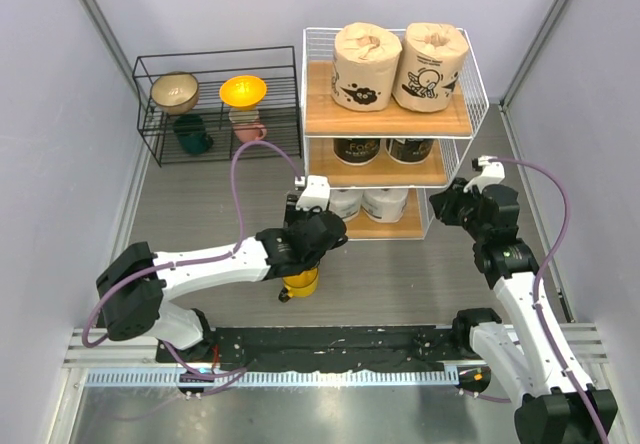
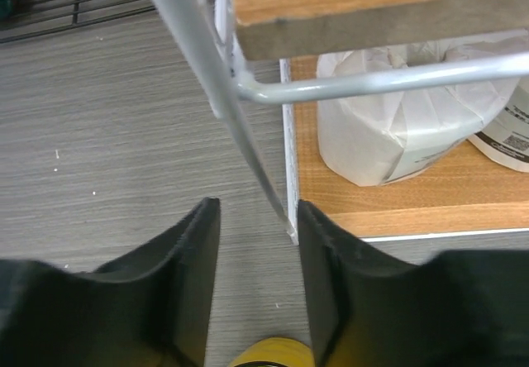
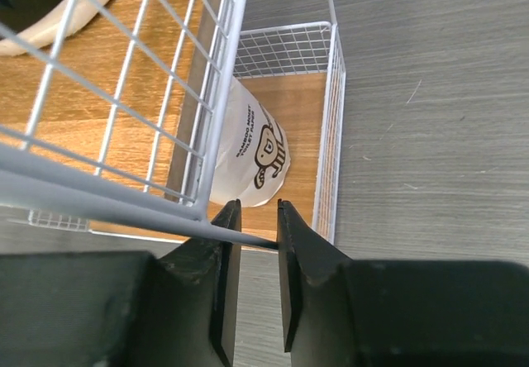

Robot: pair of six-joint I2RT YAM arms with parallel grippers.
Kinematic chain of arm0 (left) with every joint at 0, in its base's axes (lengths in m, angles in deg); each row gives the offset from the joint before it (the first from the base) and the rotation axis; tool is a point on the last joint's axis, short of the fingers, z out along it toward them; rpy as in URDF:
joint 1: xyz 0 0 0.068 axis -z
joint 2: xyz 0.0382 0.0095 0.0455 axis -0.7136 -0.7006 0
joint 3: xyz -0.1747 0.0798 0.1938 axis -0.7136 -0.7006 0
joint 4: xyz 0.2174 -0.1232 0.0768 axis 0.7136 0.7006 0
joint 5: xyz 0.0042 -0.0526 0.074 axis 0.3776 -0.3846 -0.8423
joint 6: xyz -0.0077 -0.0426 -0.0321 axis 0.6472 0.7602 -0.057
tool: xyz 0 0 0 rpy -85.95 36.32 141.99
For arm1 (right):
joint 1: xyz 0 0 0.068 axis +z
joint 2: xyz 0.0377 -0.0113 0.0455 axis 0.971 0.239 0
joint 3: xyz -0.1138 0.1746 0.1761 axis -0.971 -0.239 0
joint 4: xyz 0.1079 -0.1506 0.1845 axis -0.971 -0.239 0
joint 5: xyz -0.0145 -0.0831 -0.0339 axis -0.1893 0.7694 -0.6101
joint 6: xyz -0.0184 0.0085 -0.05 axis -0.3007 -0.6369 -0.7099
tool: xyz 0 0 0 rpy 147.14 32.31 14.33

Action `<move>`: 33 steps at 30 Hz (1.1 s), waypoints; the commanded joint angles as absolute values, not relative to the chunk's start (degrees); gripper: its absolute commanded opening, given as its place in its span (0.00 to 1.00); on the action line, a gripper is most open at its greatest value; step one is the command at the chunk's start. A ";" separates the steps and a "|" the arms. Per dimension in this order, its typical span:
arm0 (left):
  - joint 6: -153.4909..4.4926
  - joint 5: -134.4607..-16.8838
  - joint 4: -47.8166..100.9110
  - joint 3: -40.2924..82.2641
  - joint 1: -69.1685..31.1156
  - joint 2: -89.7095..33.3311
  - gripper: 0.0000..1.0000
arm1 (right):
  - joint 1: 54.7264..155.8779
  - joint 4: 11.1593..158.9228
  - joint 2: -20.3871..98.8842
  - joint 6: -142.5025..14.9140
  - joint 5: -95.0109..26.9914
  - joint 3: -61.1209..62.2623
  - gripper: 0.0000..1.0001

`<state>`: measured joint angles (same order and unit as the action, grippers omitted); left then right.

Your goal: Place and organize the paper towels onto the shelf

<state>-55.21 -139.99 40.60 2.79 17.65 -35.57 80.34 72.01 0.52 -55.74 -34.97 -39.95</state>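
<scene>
Catching all six paper towels (image 1: 365, 54) on shelf (image 1: 320, 104) via top cam only; left gripper (image 2: 258, 218) parted, empty; right gripper (image 3: 259, 218) near-closed, shelf wire at tips.

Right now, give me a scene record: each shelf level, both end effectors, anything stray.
shelf: tall white wire-frame shelf with three wooden boards
top board: two tan-brown paper towel rolls with black cartoon print, upright
middle board: two paper towel rolls in dark printed wrap
bottom board: two white paper towel rolls
left end effector: open, empty, at shelf's lower left corner
right end effector: slightly open, at shelf's right-side wire
stray: yellow mug on table under left arm
</scene>
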 commanded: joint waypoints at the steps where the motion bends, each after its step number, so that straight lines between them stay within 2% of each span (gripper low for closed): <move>1: -54.53 -143.61 42.01 3.66 18.28 -33.73 0.55 | 80.57 71.31 0.36 -45.21 -37.79 -39.03 0.28; 2: -54.61 -143.61 42.10 3.66 18.37 -33.56 0.58 | 80.57 71.14 0.09 -45.38 -38.14 -39.03 0.38; 5: -54.70 -143.52 42.97 4.10 18.72 -32.68 0.68 | 80.57 68.77 -0.35 -45.82 -38.06 -37.98 0.52; 9: -55.67 -142.30 43.42 4.19 19.07 -30.23 0.72 | 80.48 64.55 -2.27 -46.79 -37.36 -35.52 0.64; 16: -55.05 -140.10 46.05 4.36 19.86 -25.39 0.76 | 80.57 59.62 -7.02 -46.97 -34.46 -32.79 0.69; 30: -54.79 -128.25 50.18 4.54 20.66 -12.92 0.79 | 80.57 52.50 -9.84 -47.50 -28.32 -17.94 0.70; 33: -54.44 -126.74 51.06 3.84 20.92 -9.40 0.84 | 80.48 52.76 -9.58 -47.05 -27.33 -13.99 0.70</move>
<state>-55.01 -130.35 49.56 2.81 20.41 -14.08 80.34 52.47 -9.01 -47.50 -30.38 -19.99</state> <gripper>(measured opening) 0.806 0.695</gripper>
